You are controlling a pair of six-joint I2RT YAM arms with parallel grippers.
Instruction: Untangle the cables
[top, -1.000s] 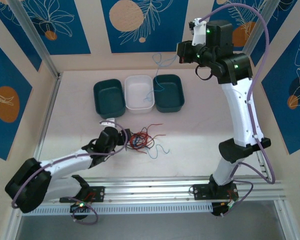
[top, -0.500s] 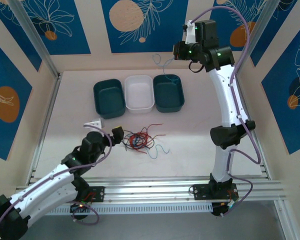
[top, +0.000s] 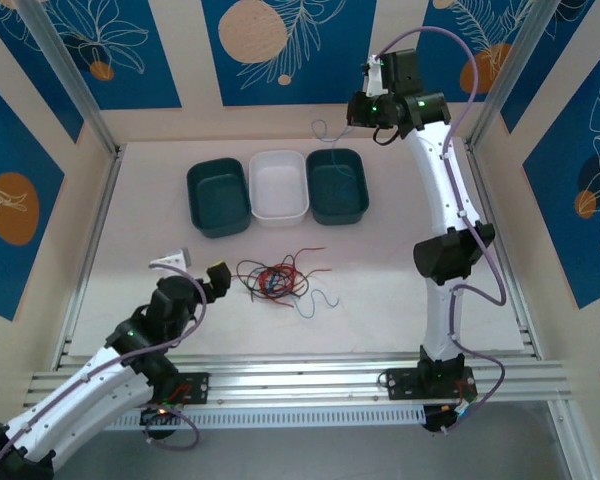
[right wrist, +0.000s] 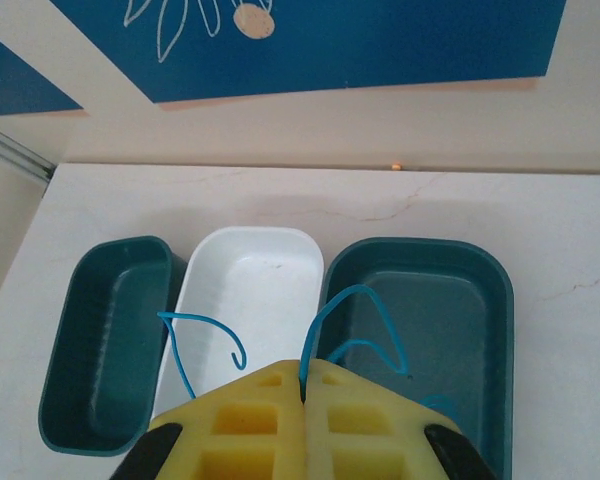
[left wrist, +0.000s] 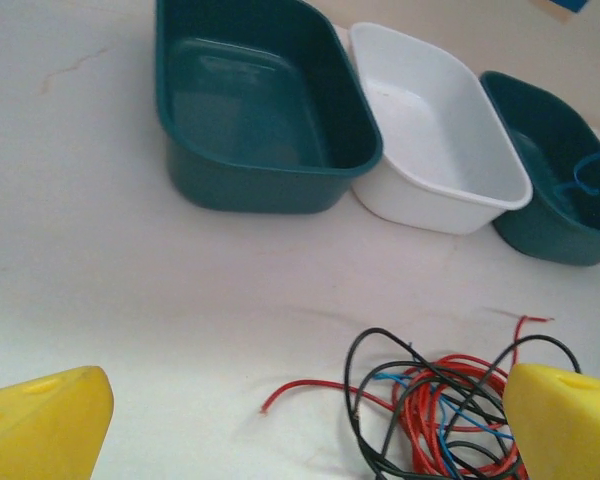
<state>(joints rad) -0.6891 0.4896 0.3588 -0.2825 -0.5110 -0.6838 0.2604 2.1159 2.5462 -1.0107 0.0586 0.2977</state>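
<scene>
One blue cable is clenched in the right gripper above a teal bin; the red-black-blue tangle is left on the desk, just beside the wide-open left gripper.

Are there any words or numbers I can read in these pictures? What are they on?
None: no word, number or label can be read here.
The wall panels show only leaf and circle drawings, no letters.
The teal bins and the white bin are plain.
The blue cable carries no tag.
</scene>
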